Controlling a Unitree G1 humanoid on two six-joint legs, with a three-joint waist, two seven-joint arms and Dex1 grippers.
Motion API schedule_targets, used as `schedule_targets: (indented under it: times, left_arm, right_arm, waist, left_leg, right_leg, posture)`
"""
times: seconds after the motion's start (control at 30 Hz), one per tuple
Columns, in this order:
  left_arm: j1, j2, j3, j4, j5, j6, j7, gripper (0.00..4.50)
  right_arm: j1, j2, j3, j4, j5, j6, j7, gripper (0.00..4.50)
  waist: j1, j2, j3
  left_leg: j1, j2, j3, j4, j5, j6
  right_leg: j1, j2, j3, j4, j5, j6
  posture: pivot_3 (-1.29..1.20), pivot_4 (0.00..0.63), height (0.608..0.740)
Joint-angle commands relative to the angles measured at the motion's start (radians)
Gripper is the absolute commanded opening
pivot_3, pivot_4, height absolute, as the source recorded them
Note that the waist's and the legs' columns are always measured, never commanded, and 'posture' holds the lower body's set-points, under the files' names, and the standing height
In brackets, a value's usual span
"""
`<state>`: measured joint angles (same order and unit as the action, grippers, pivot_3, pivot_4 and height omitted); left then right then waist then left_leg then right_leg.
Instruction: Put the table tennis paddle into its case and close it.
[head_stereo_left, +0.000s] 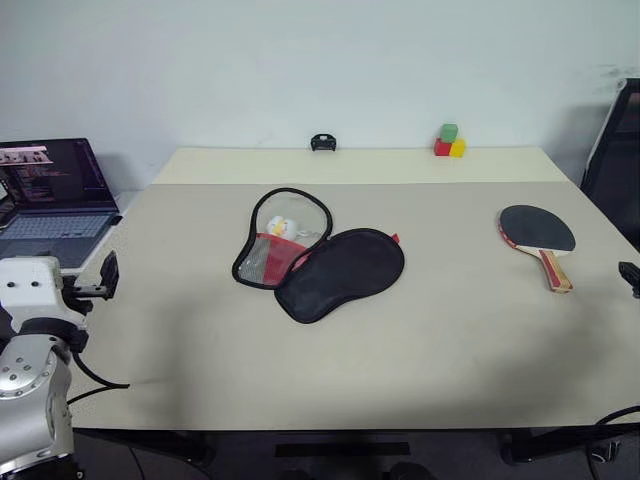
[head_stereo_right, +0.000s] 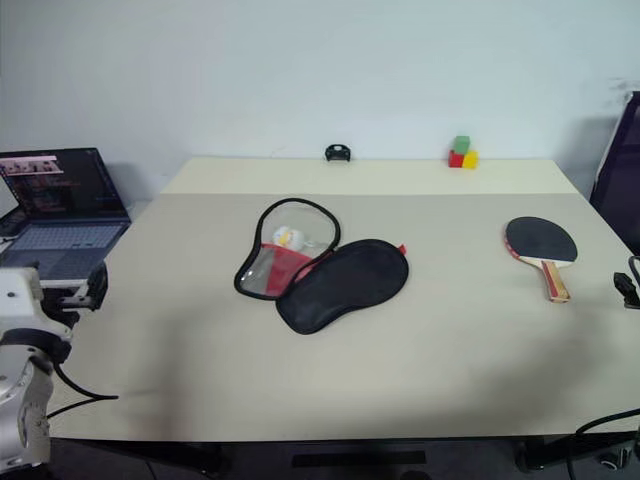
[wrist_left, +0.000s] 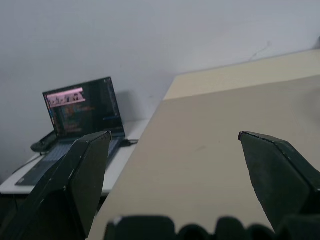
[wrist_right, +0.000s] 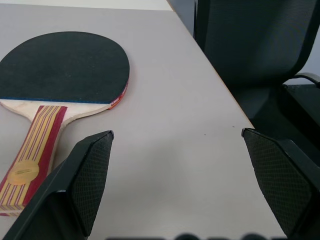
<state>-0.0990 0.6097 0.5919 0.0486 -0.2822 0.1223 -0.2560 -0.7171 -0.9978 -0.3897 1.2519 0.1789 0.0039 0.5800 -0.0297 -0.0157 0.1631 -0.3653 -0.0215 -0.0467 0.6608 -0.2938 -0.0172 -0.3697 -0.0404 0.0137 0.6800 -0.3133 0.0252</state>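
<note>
The table tennis paddle (head_stereo_left: 538, 232) lies flat on the right side of the table, black face up, its striped handle (wrist_right: 30, 165) toward the front edge. Near the table's middle the case (head_stereo_left: 340, 272) lies unzipped, its black half beside a red-and-clear half holding a white-yellow charm (head_stereo_left: 282, 228). My right gripper (wrist_right: 177, 132) hovers open at the table's right edge, just right of the paddle handle, with nothing between its fingers. Over the table's left edge my left gripper (wrist_left: 175, 134) is open and empty, far from the case.
An open laptop (head_stereo_left: 55, 195) sits on a low surface left of the table. Small red, green and yellow blocks (head_stereo_left: 449, 141) and a small black object (head_stereo_left: 322, 142) rest at the far edge. A black chair (wrist_right: 250, 50) stands off the table's right side.
</note>
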Motion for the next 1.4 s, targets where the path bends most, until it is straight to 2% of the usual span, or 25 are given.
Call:
schedule_targets:
  times: [0.03, 0.47, 0.63, 0.7, 0.97, 1.2, 1.4]
  left_arm:
    - [-0.054, 0.010, -0.027, 0.016, 0.010, -0.045, -0.013, 4.45]
    - [-0.147, 0.025, -0.062, 0.104, -0.006, -0.088, -0.071, 4.45]
    - [-0.178, 0.045, -0.056, 0.148, -0.024, -0.092, -0.115, 4.45]
    - [-0.210, 0.044, -0.075, 0.156, -0.042, -0.075, -0.144, 4.45]
    - [-0.359, 0.067, -0.192, 0.237, -0.093, -0.034, -0.385, 4.45]
    - [-0.414, 0.097, -0.237, 0.275, -0.129, 0.021, -0.541, 4.45]
    - [-0.394, 0.131, -0.270, 0.216, -0.179, 0.108, -0.684, 4.45]
  right_arm:
    - [-0.011, -0.049, -0.013, -0.027, 0.008, -0.005, 0.008, 4.50]
    - [-0.036, -0.025, -0.037, -0.079, 0.046, -0.002, 0.047, 4.50]
    - [-0.022, 0.014, -0.031, -0.140, 0.072, 0.010, 0.095, 4.50]
    - [-0.009, 0.023, -0.013, -0.189, 0.075, 0.029, 0.157, 4.50]
    - [0.146, 0.088, -0.001, -0.600, 0.186, 0.216, 0.319, 4.50]
    - [0.314, 0.167, 0.051, -1.035, 0.258, 0.437, 0.299, 4.50]
    - [0.352, 0.216, 0.083, -1.290, 0.362, 0.731, 0.205, 4.50]
  waist:
    - [0.002, 0.000, 0.000]
    - [-0.003, -0.001, 0.000]
    - [-0.002, -0.001, 0.000]
    - [-0.002, -0.001, 0.001]
    - [0.004, -0.001, 0.001]
    - [-0.002, 0.000, 0.001]
    - [0.000, -0.001, 0.001]
  left_leg:
    - [0.000, 0.000, 0.000, 0.000, 0.000, 0.000]
    - [0.000, 0.000, 0.001, 0.000, 0.000, 0.000]
    - [0.000, 0.000, 0.001, 0.000, 0.000, 0.000]
    - [0.000, 0.000, 0.000, 0.000, 0.000, 0.000]
    - [-0.003, 0.000, -0.002, 0.001, 0.000, 0.000]
    - [-0.004, 0.001, -0.002, 0.001, 0.000, 0.000]
    - [-0.005, 0.001, -0.003, 0.001, 0.000, 0.000]
  right_leg:
    - [0.000, 0.000, 0.000, 0.000, 0.000, 0.000]
    - [-0.001, 0.000, 0.001, 0.000, 0.000, 0.000]
    - [-0.001, 0.000, 0.000, 0.000, 0.000, 0.000]
    - [-0.001, 0.000, 0.000, 0.000, 0.000, 0.000]
    - [-0.002, 0.000, -0.002, 0.000, 0.000, 0.000]
    - [-0.005, 0.000, -0.002, 0.000, 0.000, 0.001]
    - [-0.005, 0.000, -0.002, 0.001, 0.000, 0.001]
  posture:
    - [0.00, 0.150, 0.740]
    - [0.00, 0.150, 0.740]
    - [0.00, 0.150, 0.740]
    - [0.00, 0.150, 0.740]
    - [0.00, 0.150, 0.740]
    - [0.00, 0.150, 0.740]
    - [0.00, 0.150, 0.740]
